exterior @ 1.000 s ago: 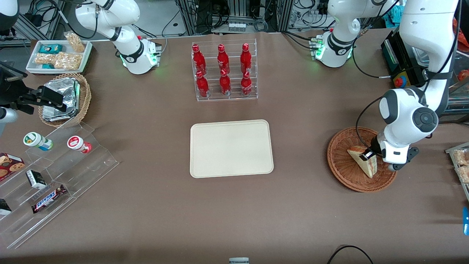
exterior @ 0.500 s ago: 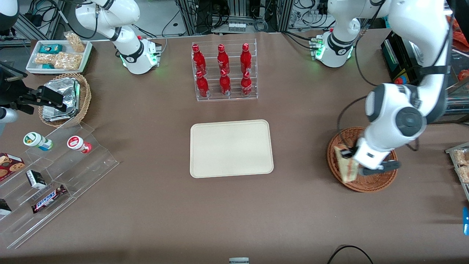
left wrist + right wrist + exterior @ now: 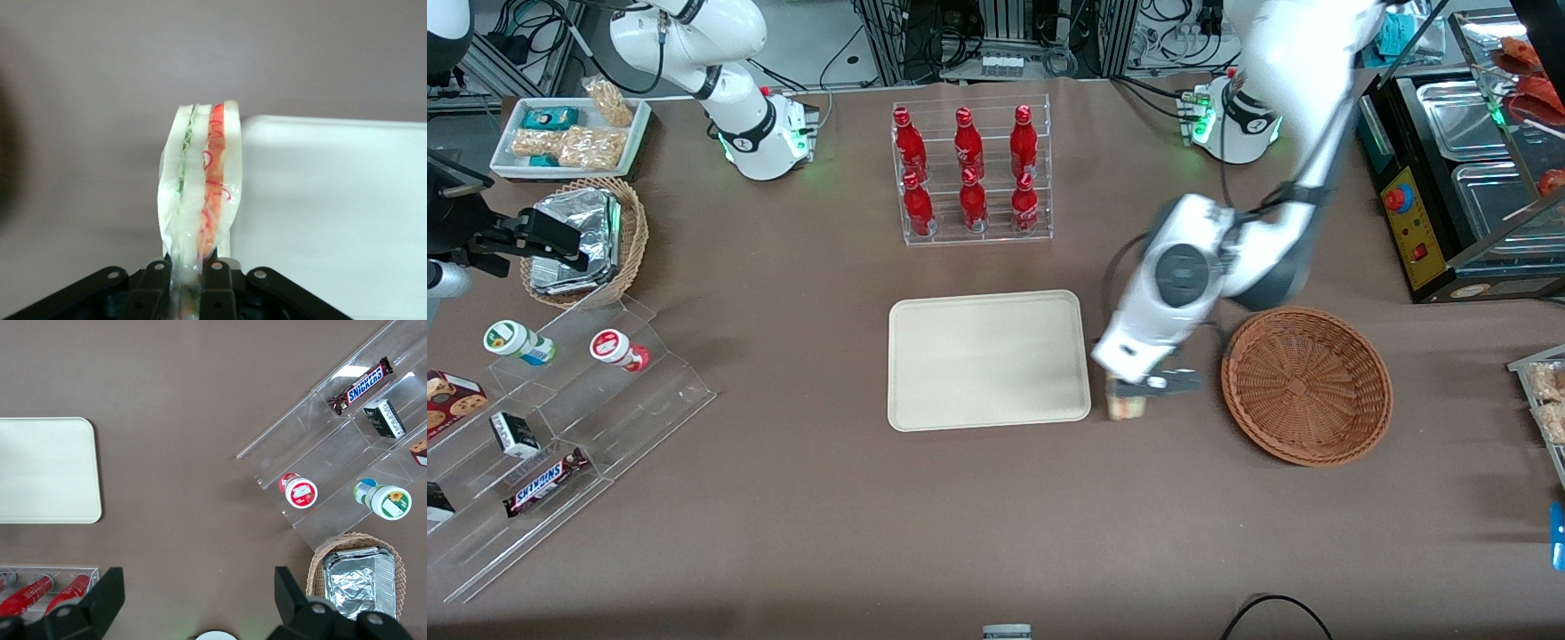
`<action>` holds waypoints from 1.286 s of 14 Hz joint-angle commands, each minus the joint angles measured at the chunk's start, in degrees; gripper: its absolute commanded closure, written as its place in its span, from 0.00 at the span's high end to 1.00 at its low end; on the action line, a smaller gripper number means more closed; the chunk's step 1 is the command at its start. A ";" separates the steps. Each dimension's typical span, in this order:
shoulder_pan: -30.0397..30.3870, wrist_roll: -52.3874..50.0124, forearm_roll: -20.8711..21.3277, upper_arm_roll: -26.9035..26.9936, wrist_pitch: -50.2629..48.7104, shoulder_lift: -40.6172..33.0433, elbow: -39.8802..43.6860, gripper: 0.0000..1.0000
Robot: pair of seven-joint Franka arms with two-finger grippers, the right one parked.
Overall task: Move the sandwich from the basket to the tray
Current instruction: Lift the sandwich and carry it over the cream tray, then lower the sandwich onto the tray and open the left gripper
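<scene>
Between the tray (image 3: 989,360) and the basket (image 3: 1305,384), my gripper (image 3: 1129,397) hangs over bare table, clamped on the sandwich (image 3: 1126,405). Front view shows only a small tan-and-layered end of the sandwich poking out below my wrist housing; the fingers themselves show dark below the white arm there. Wrist view fills that in: both black fingers (image 3: 215,275) pinch the wrapped wedge (image 3: 199,187) from either side, bread standing on edge, green layer on one face, red on the other, clear wrap bulging around it. The part of the wedge inside my grip is cut off by the frame edge. In the wrist view a pale tray corner (image 3: 333,200) sits just beside the sandwich, brown table on the remaining side. Front view shows the basket with no sandwich in it, wicker floor fully visible, and nothing lying on the tray. Right wrist view catches a tray corner (image 3: 47,470) but not my gripper or the sandwich. In the front view the sandwich does not overlap the tray rim.
</scene>
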 commanded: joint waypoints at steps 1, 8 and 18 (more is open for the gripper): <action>-6.25 -8.69 -0.82 0.92 -0.65 7.44 9.58 0.00; -15.57 -21.20 -0.20 1.18 -0.39 16.24 19.98 0.00; -16.81 -20.50 1.80 2.66 1.81 14.24 19.19 1.00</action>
